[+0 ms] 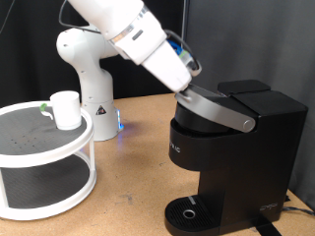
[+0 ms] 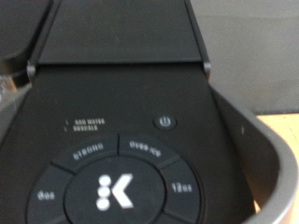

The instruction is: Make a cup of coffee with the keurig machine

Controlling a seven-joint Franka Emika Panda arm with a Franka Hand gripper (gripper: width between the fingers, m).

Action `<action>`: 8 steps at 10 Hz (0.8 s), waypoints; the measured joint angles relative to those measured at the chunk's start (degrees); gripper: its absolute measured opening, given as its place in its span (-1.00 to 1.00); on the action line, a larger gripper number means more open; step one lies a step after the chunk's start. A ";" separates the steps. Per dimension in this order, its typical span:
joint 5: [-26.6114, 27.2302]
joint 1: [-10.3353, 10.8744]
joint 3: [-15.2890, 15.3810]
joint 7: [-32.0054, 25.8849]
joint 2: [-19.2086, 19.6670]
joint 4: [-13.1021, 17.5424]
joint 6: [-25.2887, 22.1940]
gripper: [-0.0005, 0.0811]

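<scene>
So we've got the gripper (image 1: 187, 87) pressed right down at the keurig's (image 1: 231, 147) grey lid handle (image 1: 219, 108), which runs off from it along the lid's front edge. Can't tell if its fingers are apart or together, since the wrist view only shows the button panel (image 2: 114, 182). The cup (image 1: 66, 109) sits well off to the left of the gripper, on the white rack (image 1: 44, 157).
</scene>
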 joint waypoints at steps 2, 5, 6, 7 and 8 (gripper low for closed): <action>0.00 -0.22 -0.47 -1.17 1.51 -0.56 1.42 -0.99; 0.00 -0.42 -0.74 -2.14 2.84 -0.99 2.08 -0.99; 0.00 -0.44 -0.78 -2.32 3.22 -1.11 2.32 -0.99; 0.00 -0.43 -0.72 -2.51 3.82 -1.35 2.69 -0.99; 0.00 -0.40 -0.58 -2.67 4.47 -1.63 3.40 -0.99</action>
